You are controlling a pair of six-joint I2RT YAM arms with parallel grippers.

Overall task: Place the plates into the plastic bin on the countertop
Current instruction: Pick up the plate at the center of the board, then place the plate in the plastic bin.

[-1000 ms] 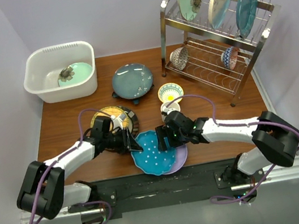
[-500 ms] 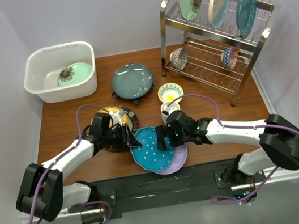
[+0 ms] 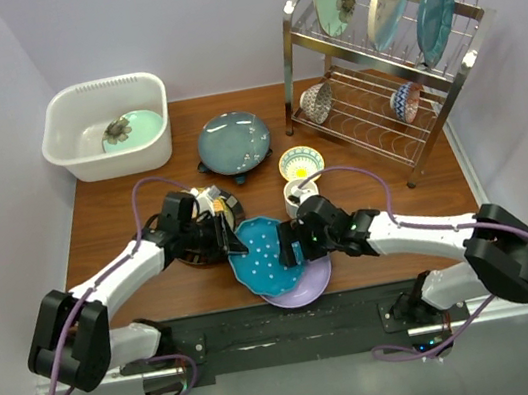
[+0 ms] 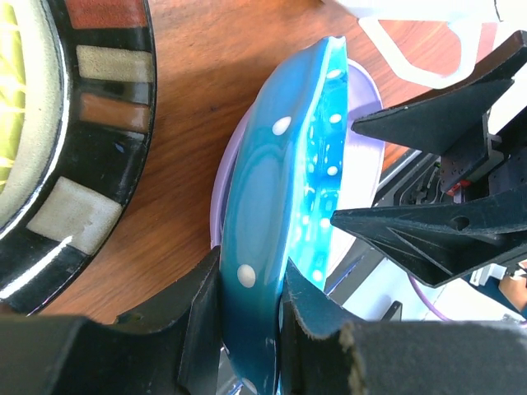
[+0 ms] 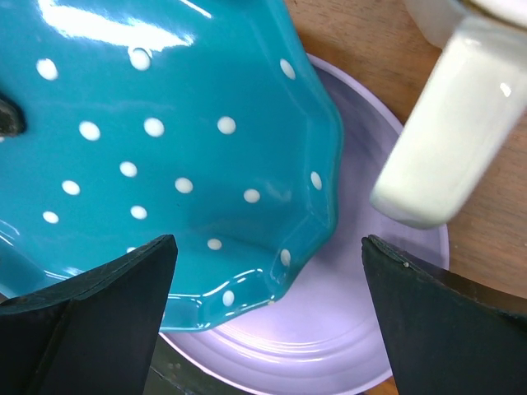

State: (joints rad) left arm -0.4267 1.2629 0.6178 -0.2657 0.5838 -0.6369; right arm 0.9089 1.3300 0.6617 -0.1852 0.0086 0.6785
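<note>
The left gripper (image 4: 251,329) pinches the blue white-dotted scalloped plate (image 4: 280,206) by its rim, tilted off the round lilac plate (image 5: 346,313) for lifting; the right gripper (image 5: 268,243) gapes.

No word, label, brand, number or sign was legible in any view. The blue dotted plate (image 4: 263,189) bore only plain white dots. The black-rimmed plate (image 4: 58,206) at its 9 o'clock showed coloured blocks and a yellow patterned centre.
</note>
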